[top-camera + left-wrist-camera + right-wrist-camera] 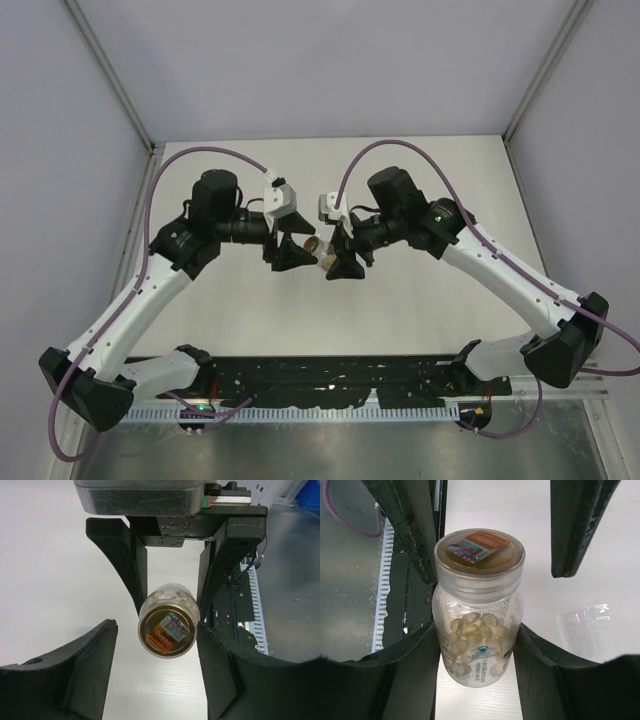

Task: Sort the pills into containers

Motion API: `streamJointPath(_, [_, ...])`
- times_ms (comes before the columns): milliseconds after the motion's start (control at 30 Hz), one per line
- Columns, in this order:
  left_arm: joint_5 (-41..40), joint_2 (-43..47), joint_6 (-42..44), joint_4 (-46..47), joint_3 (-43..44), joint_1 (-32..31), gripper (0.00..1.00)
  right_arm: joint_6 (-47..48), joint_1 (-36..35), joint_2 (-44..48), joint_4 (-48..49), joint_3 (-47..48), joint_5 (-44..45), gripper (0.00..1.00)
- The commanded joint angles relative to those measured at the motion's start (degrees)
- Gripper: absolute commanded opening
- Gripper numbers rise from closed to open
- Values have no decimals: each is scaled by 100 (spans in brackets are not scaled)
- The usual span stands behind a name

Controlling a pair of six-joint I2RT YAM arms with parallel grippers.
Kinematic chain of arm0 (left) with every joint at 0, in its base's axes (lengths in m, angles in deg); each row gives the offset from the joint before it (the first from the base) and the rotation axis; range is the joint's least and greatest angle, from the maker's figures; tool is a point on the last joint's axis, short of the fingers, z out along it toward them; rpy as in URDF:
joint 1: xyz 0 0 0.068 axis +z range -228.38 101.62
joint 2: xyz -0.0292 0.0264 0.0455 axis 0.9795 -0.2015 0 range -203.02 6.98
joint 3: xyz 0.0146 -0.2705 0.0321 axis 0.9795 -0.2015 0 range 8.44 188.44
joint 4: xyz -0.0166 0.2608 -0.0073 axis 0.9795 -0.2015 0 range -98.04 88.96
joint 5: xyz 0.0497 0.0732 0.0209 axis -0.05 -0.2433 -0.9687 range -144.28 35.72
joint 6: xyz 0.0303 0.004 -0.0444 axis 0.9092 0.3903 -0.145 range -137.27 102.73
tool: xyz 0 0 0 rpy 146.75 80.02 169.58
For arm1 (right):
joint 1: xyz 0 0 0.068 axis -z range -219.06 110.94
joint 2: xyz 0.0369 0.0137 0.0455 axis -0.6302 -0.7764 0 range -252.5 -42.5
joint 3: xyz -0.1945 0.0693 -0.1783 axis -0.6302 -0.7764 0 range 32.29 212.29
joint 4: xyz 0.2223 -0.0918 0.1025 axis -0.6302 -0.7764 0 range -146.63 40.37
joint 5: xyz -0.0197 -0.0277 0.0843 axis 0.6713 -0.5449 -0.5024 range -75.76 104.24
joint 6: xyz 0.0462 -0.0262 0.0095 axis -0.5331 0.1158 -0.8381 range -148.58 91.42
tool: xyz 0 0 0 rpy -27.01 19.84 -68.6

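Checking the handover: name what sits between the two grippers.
The pill bottle: right wrist view shows the right gripper clamped on its body; left wrist view, its lid between the left gripper's open jaws.

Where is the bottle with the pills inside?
The bottle is at the centre of the top view, gripped by the right end effector, its cap facing the open left end effector.

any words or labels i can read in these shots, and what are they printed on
Orange and blue sticker on the gold-coloured lid top of the clear plastic pill bottle: carries print, but it is too small and blurred to read in either wrist view.
Printed lines around a round blue logo on the bottle's wall: too small to read.
Top view: no text can be made out.
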State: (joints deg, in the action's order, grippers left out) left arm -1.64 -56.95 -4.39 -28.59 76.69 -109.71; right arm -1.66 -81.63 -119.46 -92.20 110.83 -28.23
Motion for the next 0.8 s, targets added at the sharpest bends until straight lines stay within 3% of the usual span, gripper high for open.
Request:
streamJointPath(0, [9,-50,-356,531,154,-31,64,15,3,-29,108,153,-129,6])
streamJointPath(133, [9,-50,-602,707,93,-31,44,-37,3,-29,205,56,-24,6])
streamJointPath(267, [-122,-15,-988,918,5,-31,9,-221,3,-2,398,-23,283,6])
streamJointPath(333, [-446,-33,-1244,1058,-39,-31,1,-335,-6,6,512,-41,477,5])
streamJointPath(467, [-1552,-50,-2314,1269,-101,-31,0,-608,-6,24,828,-58,1188,5])
streamJointPath(600, [-3090,-129,-3220,858,56,4,0,-845,-6,7,1066,-93,2215,5])
streamJointPath(767, [-3112,-94,-3950,847,-153,381,0,-969,-15,-29,1286,-286,2745,5])
